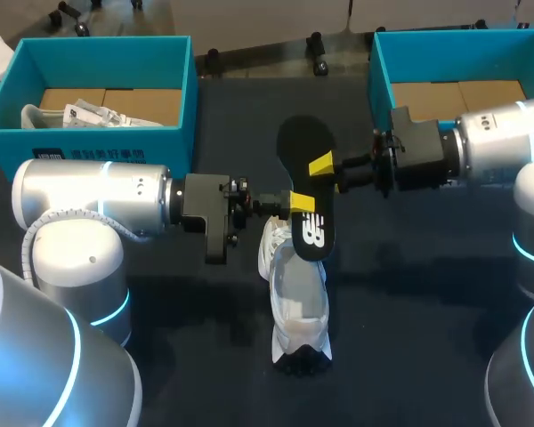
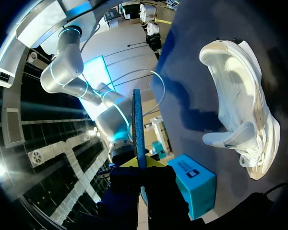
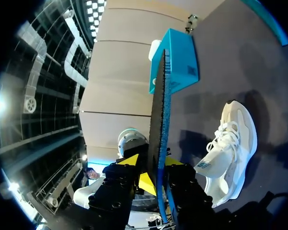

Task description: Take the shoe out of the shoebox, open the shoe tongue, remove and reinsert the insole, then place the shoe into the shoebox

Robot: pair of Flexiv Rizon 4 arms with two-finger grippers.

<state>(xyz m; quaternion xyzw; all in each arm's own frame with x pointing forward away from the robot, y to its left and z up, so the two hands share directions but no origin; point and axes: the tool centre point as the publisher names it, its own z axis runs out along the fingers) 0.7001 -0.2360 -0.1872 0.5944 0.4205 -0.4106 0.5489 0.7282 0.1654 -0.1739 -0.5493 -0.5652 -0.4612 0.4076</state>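
Since the black insole (image 1: 304, 142) hangs in the air over the middle of the worktop (image 1: 409, 294), pinched near one end by my left tool (image 1: 289, 203) and further along by my right tool (image 1: 325, 167), both closed flat on it, I judge the removal done and reinsertion due. Next, one tool would have to let go so the other can tip the insole down into the shoe's mouth. The white shoe (image 1: 298, 298) lies just beneath, toward the near edge, opening upward, outside the teal shoeboxes (image 1: 107, 138) at the far corners.
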